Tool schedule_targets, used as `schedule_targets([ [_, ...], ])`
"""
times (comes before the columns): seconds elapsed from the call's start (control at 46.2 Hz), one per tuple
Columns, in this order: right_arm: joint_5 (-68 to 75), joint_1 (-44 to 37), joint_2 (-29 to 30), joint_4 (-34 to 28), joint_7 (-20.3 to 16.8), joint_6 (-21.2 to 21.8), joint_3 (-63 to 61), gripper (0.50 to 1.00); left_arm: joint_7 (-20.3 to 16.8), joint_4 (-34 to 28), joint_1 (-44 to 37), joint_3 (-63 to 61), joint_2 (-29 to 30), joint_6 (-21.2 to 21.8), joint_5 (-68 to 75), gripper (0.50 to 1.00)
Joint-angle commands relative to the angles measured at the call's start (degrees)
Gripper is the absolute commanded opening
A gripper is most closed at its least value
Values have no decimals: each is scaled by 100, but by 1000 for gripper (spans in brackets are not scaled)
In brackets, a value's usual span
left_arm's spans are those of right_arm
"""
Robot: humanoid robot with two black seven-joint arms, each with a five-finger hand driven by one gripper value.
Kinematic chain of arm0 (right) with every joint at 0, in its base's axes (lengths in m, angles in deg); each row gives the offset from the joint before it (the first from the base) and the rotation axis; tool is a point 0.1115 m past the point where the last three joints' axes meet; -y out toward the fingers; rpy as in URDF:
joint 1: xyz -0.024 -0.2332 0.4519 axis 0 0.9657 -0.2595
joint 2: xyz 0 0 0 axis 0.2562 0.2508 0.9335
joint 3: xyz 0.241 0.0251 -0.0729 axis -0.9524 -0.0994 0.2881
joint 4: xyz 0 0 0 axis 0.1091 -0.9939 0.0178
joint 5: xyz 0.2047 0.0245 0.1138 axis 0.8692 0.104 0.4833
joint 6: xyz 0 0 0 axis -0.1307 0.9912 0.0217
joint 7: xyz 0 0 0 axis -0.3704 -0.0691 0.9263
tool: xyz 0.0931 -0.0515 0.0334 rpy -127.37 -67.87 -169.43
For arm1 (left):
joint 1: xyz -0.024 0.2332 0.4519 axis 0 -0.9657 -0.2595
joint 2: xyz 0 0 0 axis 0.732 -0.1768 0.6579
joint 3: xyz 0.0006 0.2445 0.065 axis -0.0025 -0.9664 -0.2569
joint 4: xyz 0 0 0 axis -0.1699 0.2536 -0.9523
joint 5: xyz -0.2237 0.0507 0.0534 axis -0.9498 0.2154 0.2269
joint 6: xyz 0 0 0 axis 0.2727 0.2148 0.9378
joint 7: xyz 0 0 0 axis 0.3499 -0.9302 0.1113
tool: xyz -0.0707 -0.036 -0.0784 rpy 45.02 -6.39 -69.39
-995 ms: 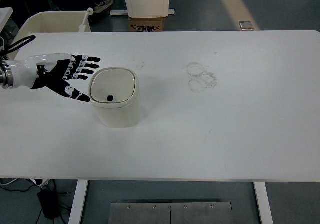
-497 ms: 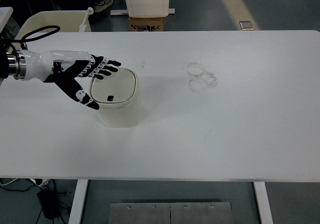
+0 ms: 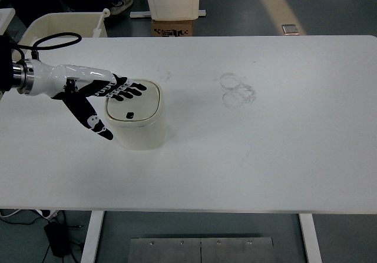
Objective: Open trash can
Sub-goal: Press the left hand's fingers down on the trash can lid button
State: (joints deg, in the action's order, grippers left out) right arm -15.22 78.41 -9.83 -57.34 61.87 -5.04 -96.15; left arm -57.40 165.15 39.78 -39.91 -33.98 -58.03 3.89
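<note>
Trash can [image 3: 140, 120] lid is reached by spread, empty left hand [image 3: 97, 95]; if pressed off-centre, it could be tipped.

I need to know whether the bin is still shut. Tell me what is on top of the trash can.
The trash can has its lid closed flat, with a small dark mark near the front edge. The left hand reaches over it, fingers spread above the lid's back-left part. The inside is hidden.

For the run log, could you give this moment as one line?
left hand: open, fingers over bin lid | lid: closed | right hand: out of view
</note>
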Motion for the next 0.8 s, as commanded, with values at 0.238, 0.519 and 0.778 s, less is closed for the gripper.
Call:
schedule_targets([
  [0.238, 7, 0, 0, 0, -3, -1, -6, 991, 0, -20, -89, -18, -106, 29, -1, 1000],
  [0.519, 7, 0, 0, 0, -3, -1, -6, 991, 0, -29, -195, -26, -158, 38, 8, 1000],
  [0.778, 7, 0, 0, 0, -3, -1, -6, 991, 0, -38, -300, -26, -150, 38, 8, 1000],
])
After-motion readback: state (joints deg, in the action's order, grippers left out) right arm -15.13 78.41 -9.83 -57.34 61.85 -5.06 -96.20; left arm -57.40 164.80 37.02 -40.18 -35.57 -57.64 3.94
